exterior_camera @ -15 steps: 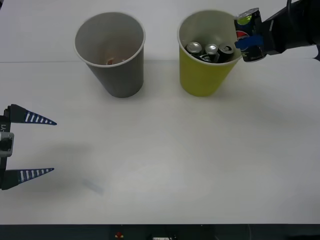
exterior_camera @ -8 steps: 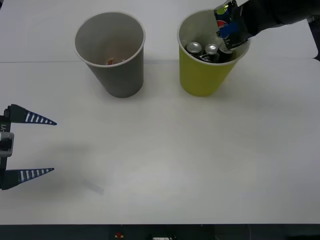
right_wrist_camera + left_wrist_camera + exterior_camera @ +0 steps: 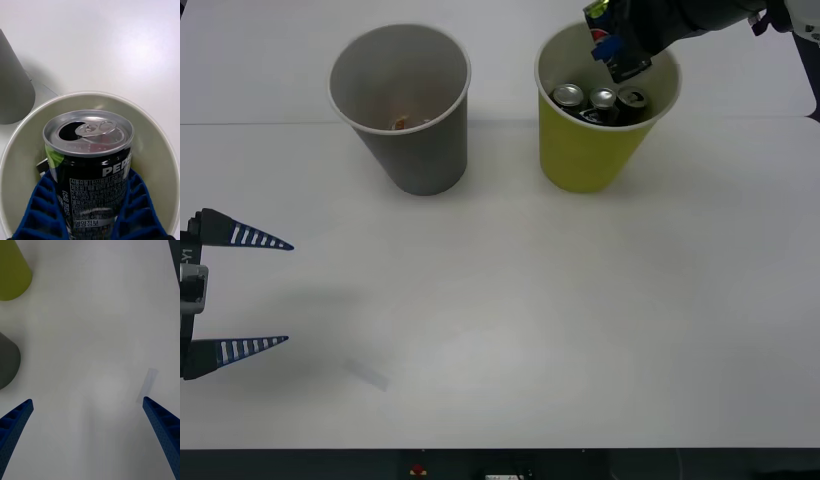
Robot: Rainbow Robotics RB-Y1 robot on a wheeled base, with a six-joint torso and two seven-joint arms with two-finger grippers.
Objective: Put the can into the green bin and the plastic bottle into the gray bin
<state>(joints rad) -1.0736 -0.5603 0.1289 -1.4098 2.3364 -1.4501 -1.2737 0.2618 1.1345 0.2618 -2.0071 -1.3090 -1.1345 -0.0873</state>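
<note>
My right gripper [image 3: 616, 42] is shut on the can [image 3: 617, 42], a dark Pepsi can with a silver top [image 3: 88, 132], and holds it tilted over the open mouth of the green bin [image 3: 585, 160]. In the right wrist view the blue fingers [image 3: 41, 210] clamp both sides of the can [image 3: 93, 180] above the bin's pale inside [image 3: 22, 157]. The gray bin [image 3: 415, 150] stands to the left of the green one. My left gripper [image 3: 240, 292] is open at the table's left edge, holding nothing. The plastic bottle is out of view.
Three silver-topped dark cans [image 3: 600, 103] lie inside the green bin. Something small and orange [image 3: 400, 123] sits in the gray bin. A faint strip of clear tape [image 3: 368, 373] lies on the white table near the front left.
My right gripper carried the can leftward from beside the green bin's right rim to above its mouth. The left arm has stayed still.
</note>
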